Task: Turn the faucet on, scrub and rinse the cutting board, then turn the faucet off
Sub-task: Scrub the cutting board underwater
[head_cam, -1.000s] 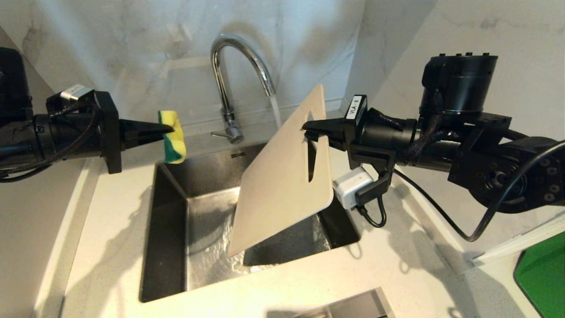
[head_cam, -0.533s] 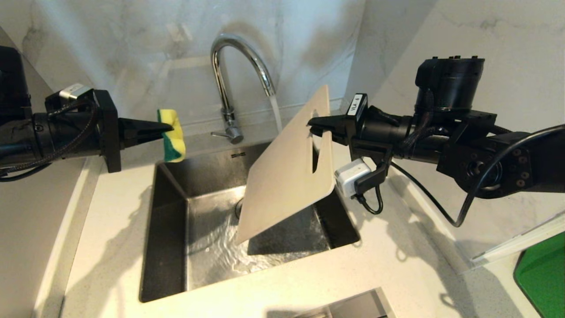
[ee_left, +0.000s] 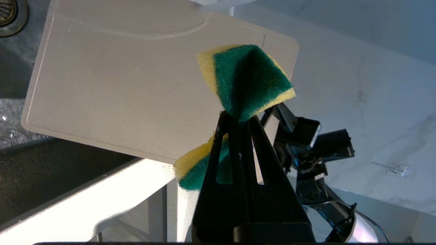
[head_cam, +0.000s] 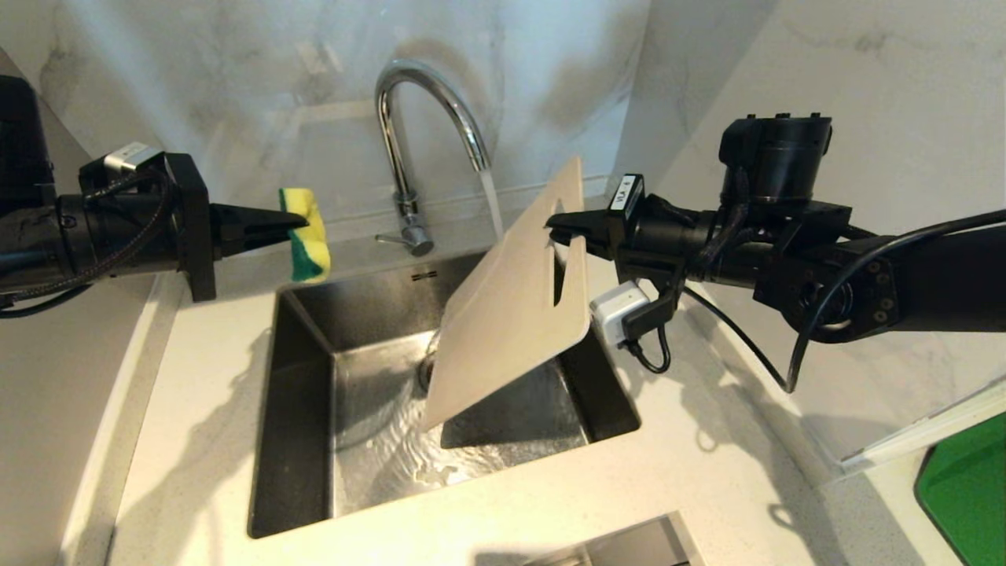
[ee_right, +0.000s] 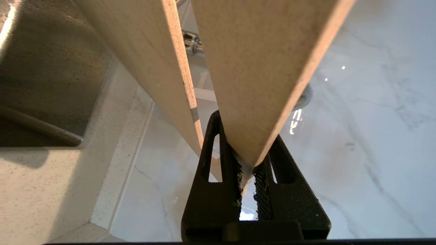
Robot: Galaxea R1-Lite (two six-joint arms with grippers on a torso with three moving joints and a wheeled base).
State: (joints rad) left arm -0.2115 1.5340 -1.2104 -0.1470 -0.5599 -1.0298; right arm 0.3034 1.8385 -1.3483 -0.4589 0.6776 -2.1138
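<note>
Jaws: right gripper [head_cam: 556, 228] clamps flat cream cutting board [head_cam: 511, 306] by its slotted end, tilted over steel sink [head_cam: 302, 440] holding running water; left gripper [head_cam: 295, 226], 9 o'clock, pinches green-yellow sponge [head_cam: 306, 236]; chrome faucet [head_cam: 409, 141] at 12.

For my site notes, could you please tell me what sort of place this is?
Most likely a kitchen: a steel sink set in a pale counter, a chrome faucet running, and marble-look walls.
</note>
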